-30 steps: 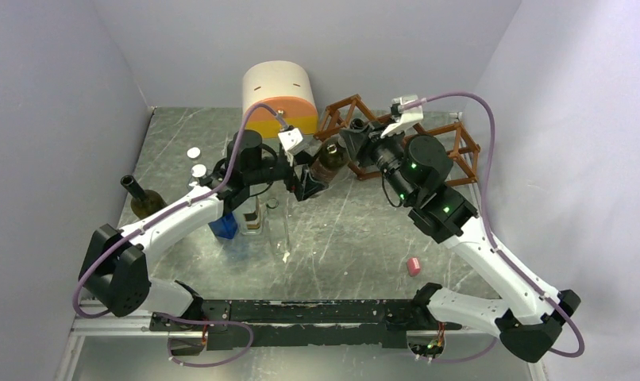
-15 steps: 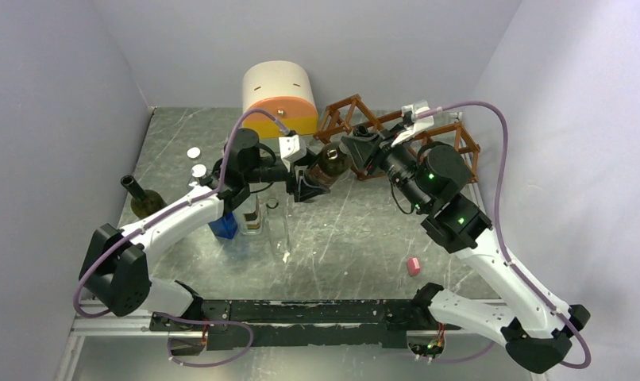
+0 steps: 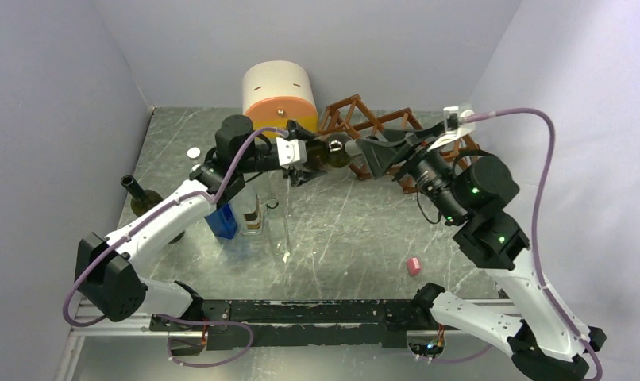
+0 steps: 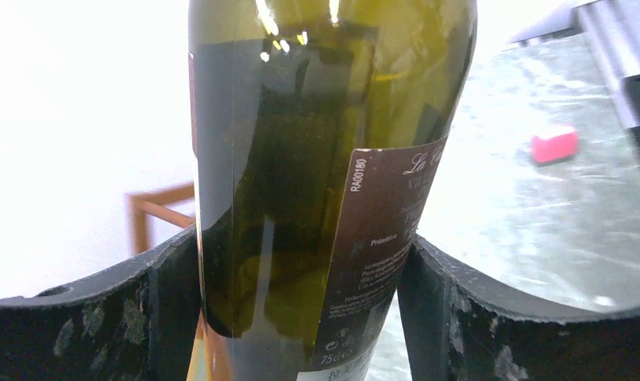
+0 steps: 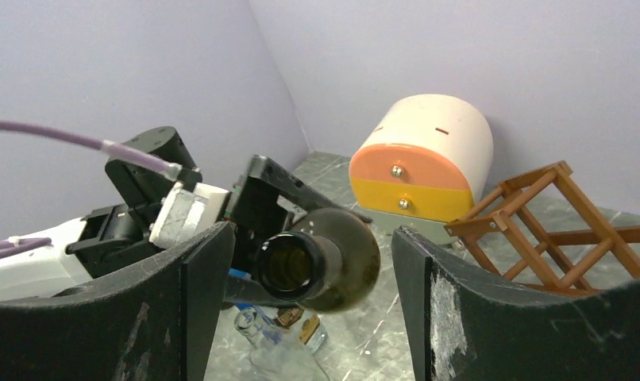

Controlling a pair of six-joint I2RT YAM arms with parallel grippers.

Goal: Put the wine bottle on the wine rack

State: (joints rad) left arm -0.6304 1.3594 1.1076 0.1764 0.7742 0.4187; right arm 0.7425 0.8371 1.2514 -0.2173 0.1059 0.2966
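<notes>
The wine bottle (image 3: pixel 331 152) is dark green glass with a brown label and hangs tilted, neck up, above the table. Its open mouth (image 5: pixel 289 263) points at my right gripper. My left gripper (image 3: pixel 304 152) is shut on the bottle's body (image 4: pixel 301 159), with both fingers pressed against the glass. My right gripper (image 3: pixel 363 151) is open, its fingers (image 5: pixel 210 270) standing either side of the mouth without touching it. The reddish-brown lattice wine rack (image 3: pixel 350 116) stands at the back right, just behind the bottle, and my right arm partly hides it.
A cream-and-orange drawer cabinet (image 3: pixel 279 99) stands left of the rack. Under my left arm are a clear glass bottle (image 3: pixel 254 216) and a blue object (image 3: pixel 222 223). Another dark bottle (image 3: pixel 140 197) stands far left. A small pink piece (image 3: pixel 414 266) lies front right.
My right gripper has opened off the bottle's neck and its arm has drawn back to the right. My left gripper has closed on the body and carried the bottle up toward the rack.
</notes>
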